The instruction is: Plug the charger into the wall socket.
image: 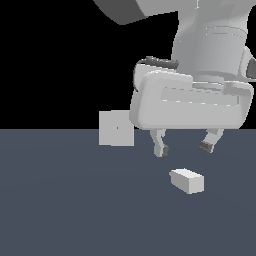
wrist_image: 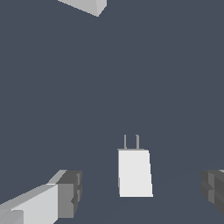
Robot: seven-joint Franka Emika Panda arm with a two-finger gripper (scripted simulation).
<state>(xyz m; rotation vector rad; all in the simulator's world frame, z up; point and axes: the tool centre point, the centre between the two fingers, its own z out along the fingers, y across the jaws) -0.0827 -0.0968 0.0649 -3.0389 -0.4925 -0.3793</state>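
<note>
Black emptiness fills the upper half of the exterior view, and below it a flat slate-blue counter (image: 60,210) runs to the bottom edge with no texture I can read. From where I sit, the arm's upper links are cut off by the top edge; I only get the wrist housing and the broad pale body of the claw (image: 184,147).

The claw hangs above the counter with its two fingers spread wide apart and nothing between them. One finger (image: 159,145) and the other (image: 209,142) both end in dark pads clear of the surface.

The charger (image: 187,180) lies flat on the counter, at about 6 o'clock from the claw in the exterior view, not touching either finger. In the wrist view the charger (wrist_image: 134,173) sits between the two pads, nearer the paler finger (wrist_image: 65,192) than the dark one (wrist_image: 213,188), which is cropped by the frame edge. Two thin prongs (wrist_image: 131,142) stick out of one short end — these are invisible in the exterior view.

The wall socket (image: 116,128) stands upright at roughly 10 o'clock from the charger, well apart from it, straddling the line where counter meets black. Its right edge is visible just beside the claw body. A tiny dark dot marks its centre; I cannot make out any slots. In the wrist view only a pale corner of the socket (wrist_image: 89,5) shows, cropped by the frame.
</note>
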